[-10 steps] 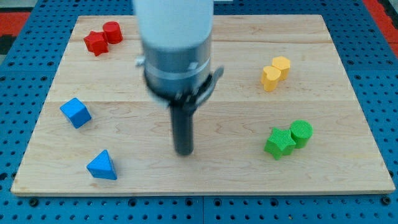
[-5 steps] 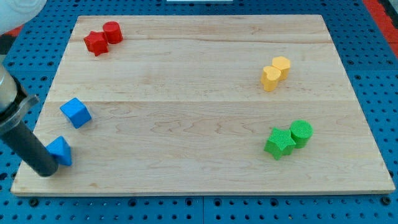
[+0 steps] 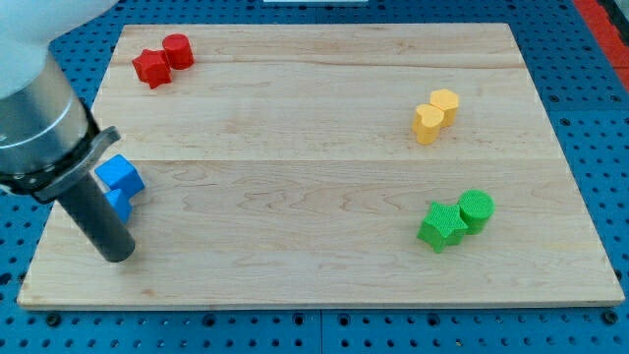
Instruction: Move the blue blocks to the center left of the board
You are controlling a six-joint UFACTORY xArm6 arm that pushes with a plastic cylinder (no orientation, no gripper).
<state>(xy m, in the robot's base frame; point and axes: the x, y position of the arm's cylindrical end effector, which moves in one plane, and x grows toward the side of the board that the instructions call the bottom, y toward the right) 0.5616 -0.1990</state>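
A blue cube (image 3: 122, 174) lies at the board's left side, about mid-height. A second blue block (image 3: 120, 205), the triangular one, sits right below it, touching it and partly hidden by my rod. My tip (image 3: 117, 254) rests on the board just below the two blue blocks, near the bottom left. The arm's body covers the view's upper left.
A red star (image 3: 150, 68) and a red cylinder (image 3: 178, 50) sit at the top left. Two yellow blocks (image 3: 434, 115) lie at the right. A green star (image 3: 440, 225) and a green cylinder (image 3: 477, 210) lie at the lower right.
The blue triangular block has gone from the bottom left up against the blue cube. My tip swept left across the board's bottom, then came up and right behind that block.
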